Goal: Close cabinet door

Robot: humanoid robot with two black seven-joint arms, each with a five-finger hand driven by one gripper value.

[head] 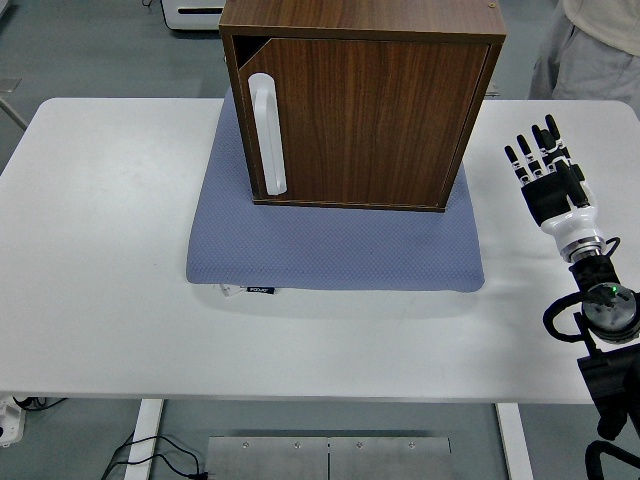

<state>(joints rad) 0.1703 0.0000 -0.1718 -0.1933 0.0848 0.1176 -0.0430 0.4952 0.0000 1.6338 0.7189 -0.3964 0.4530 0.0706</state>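
A dark wooden cabinet (370, 100) stands on a blue-grey mat (330, 245) at the back middle of the white table. Its door (360, 120) is nearly flush with the front, hinged on the right, with a small gap showing at the upper left corner. A white vertical handle (268, 135) sits on the door's left side. My right hand (540, 160) hovers to the right of the cabinet, fingers spread and pointing up, holding nothing and apart from the cabinet. The left arm does not show.
The table (110, 260) has bare white surface to the left and in front of the mat. A person in light clothing (595, 45) stands at the top right behind the table. A white unit (195, 12) stands on the floor at the back.
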